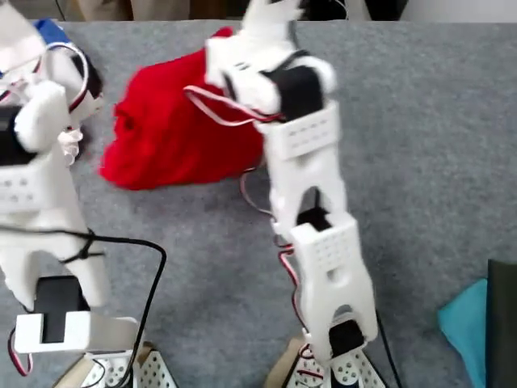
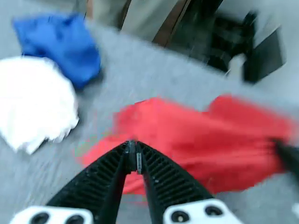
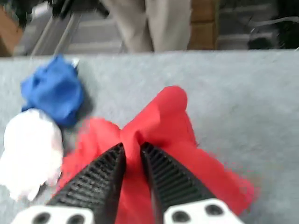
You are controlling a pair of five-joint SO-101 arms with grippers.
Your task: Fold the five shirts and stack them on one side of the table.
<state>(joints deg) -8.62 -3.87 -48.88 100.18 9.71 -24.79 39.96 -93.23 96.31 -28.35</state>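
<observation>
A crumpled red shirt (image 1: 174,133) lies on the grey table, left of centre and toward the back. My right gripper (image 3: 132,145) is shut on a fold of the red shirt (image 3: 168,121), and the cloth rises to a peak at its tips. My left gripper (image 2: 132,151) is shut, its fingertips meeting with nothing seen between them, high above the table to the left of the red shirt (image 2: 201,135). A blue shirt (image 2: 60,42) and a white shirt (image 2: 32,107) lie bunched at the table's far left.
The blue shirt (image 1: 52,32) sits at the back left corner behind the left arm. A teal shirt (image 1: 464,323) lies at the front right beside a dark object (image 1: 502,323). Grey table (image 1: 420,145) stretches to the right.
</observation>
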